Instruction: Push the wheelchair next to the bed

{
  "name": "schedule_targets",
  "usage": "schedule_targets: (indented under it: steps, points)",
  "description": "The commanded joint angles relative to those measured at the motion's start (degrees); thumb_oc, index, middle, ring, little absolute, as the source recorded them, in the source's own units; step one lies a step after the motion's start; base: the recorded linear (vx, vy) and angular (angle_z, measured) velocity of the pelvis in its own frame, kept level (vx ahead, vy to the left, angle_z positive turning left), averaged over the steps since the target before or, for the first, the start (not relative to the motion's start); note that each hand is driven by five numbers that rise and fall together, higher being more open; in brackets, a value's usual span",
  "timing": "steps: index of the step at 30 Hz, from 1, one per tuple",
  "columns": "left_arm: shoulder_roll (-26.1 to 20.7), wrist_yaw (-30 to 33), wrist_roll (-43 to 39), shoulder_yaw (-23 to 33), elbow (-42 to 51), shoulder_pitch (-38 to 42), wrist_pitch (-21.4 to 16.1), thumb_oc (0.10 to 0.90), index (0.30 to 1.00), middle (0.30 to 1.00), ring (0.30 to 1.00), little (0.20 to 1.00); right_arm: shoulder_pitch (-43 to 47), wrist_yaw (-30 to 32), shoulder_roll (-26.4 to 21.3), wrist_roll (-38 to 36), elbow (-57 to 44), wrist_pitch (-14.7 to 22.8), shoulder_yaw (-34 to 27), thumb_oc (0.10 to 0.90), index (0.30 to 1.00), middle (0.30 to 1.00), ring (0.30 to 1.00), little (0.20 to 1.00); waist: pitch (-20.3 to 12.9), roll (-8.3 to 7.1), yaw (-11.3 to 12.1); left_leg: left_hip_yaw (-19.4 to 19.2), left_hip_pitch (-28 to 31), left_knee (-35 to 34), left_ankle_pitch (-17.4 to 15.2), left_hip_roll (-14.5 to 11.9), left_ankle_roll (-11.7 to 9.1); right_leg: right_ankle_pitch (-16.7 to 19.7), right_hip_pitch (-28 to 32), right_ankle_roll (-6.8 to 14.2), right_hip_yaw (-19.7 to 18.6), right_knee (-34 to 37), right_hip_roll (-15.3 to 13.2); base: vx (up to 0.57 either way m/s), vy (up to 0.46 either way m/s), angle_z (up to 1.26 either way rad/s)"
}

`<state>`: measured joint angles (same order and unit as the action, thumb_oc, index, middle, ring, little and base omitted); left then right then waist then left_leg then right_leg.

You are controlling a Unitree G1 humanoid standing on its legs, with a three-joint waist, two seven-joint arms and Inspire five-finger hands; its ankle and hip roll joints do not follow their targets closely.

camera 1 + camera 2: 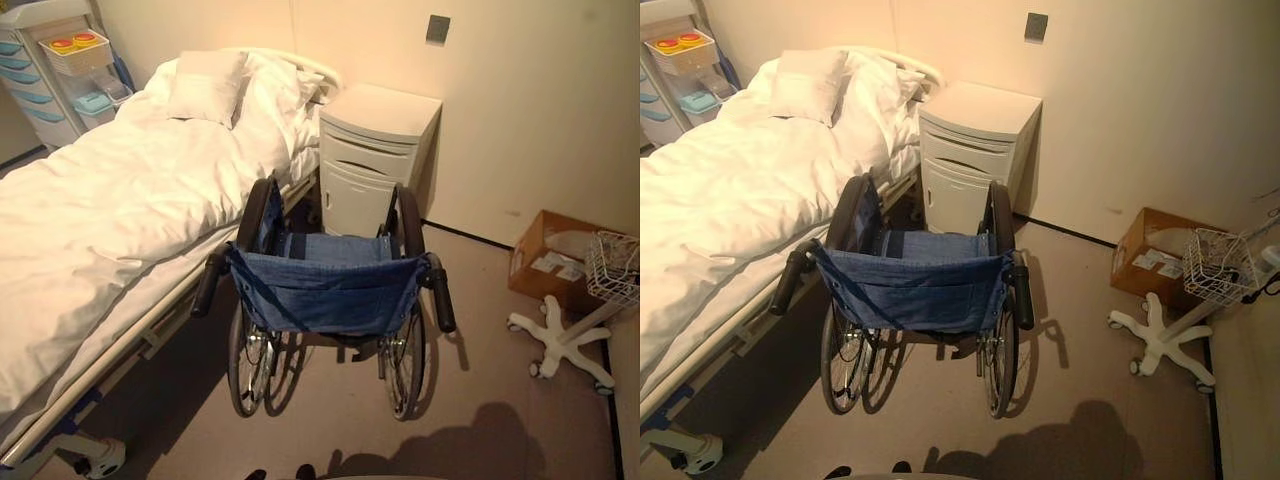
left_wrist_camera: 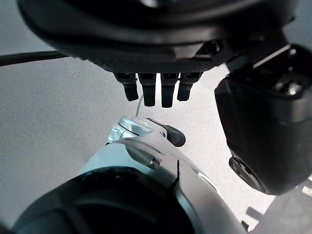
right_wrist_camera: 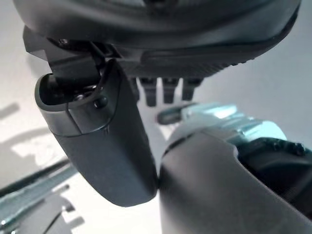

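Observation:
A wheelchair (image 1: 320, 290) with a blue fabric back and black push handles (image 1: 442, 300) stands on the floor with its back toward me. Its left side is close against the long edge of the bed (image 1: 120, 200), which has white covers and a pillow (image 1: 205, 85) at the far end. My left hand (image 2: 156, 90) hangs over the floor in the left wrist view, its fingers straight and holding nothing. My right hand (image 3: 165, 90) hangs the same way in the right wrist view, fingers straight and empty. Both hands are away from the wheelchair.
A white bedside cabinet (image 1: 375, 160) stands against the wall just ahead of the wheelchair. To the right are a cardboard box (image 1: 550, 260) and a white wheeled stand (image 1: 565, 340) with a wire basket (image 1: 612, 265). A drawer cart (image 1: 50, 70) stands at the far left.

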<state>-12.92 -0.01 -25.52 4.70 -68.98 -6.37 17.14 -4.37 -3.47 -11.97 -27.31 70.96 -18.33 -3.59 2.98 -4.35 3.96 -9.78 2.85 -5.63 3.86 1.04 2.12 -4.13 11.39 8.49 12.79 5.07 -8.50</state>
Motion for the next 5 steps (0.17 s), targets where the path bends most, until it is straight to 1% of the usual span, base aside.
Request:
schedule_targets:
  steps: [1,5]
  points:
    - [1.1,1.6,-0.3,-1.1,-3.5,3.4,0.5,0.8,0.9,0.9,0.9,0.9,0.4,-2.5,0.4,5.0,2.2,-0.8,3.9,0.8,0.9,0.9,0.9,0.9,1.4,4.48,0.8,-2.5,6.7,0.6,-8.2,-4.1,-4.6,4.1,-4.9,1.2,1.3,-2.1,-0.4,0.0,0.0,0.0]
    - [1.4,1.4,0.0,-1.9,-3.4,3.8,0.5,0.8,0.9,0.9,0.9,0.9,0.3,-1.9,0.7,5.5,1.9,-0.2,4.8,0.8,0.9,0.9,0.9,0.9,1.6,4.52,0.6,-2.5,6.7,0.6,-8.2,-4.0,-4.6,4.1,-4.9,1.2,1.3,-2.2,-0.4,0.0,0.0,0.0]
